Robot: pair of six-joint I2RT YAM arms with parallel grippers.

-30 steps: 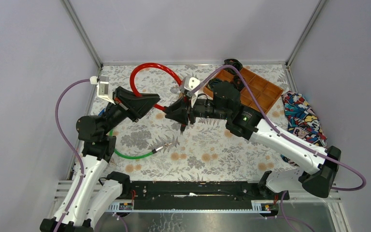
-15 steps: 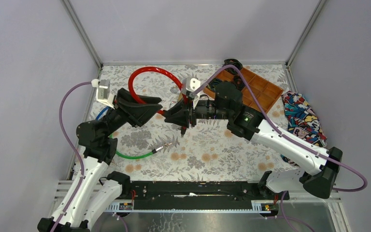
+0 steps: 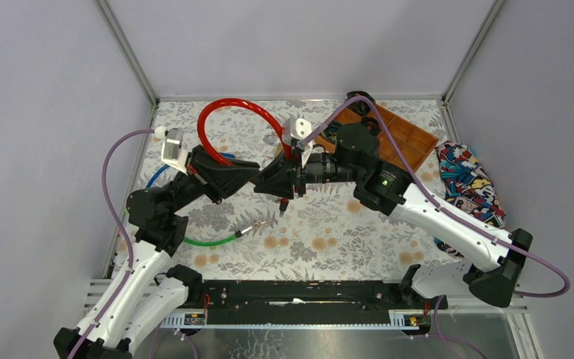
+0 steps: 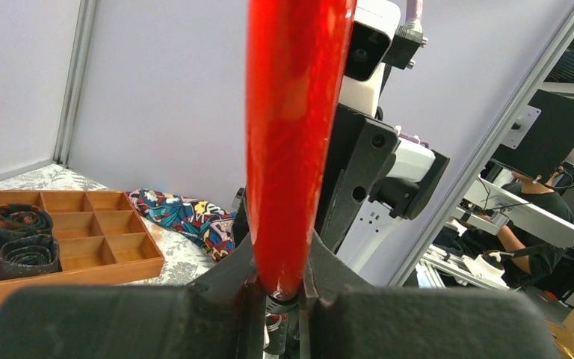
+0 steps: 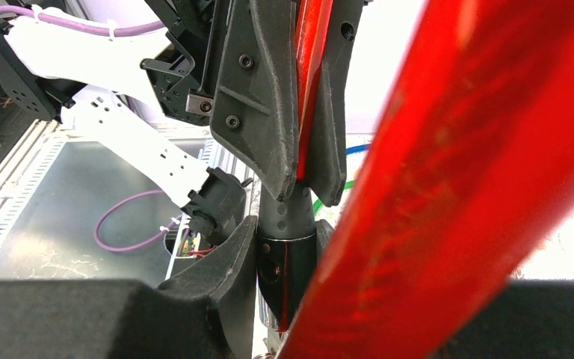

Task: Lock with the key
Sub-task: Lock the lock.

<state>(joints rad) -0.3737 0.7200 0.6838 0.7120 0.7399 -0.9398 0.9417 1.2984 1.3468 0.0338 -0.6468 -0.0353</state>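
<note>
Each arm is built of glossy white shell links joined by matte black motor housings. The left arm [image 3: 138, 269] fills the lower left of the overhead view, the right arm [image 3: 448, 224] the lower right. A lilac cable [image 3: 108, 187] loops beside the left one. A second lilac cable [image 3: 545, 280] arcs round the right, tied to the white shell. A small green light [image 3: 383, 182] glows on a black right-arm joint. The left camera block [image 3: 173, 144] is white and grey, as is the right camera block [image 3: 297, 131]. The left fingers [image 5: 258, 97] are black, wedge-shaped, grainy plastic with sunken screws. The right fingers [image 5: 82, 318] show as blurred black slabs along the bottom edge.
</note>
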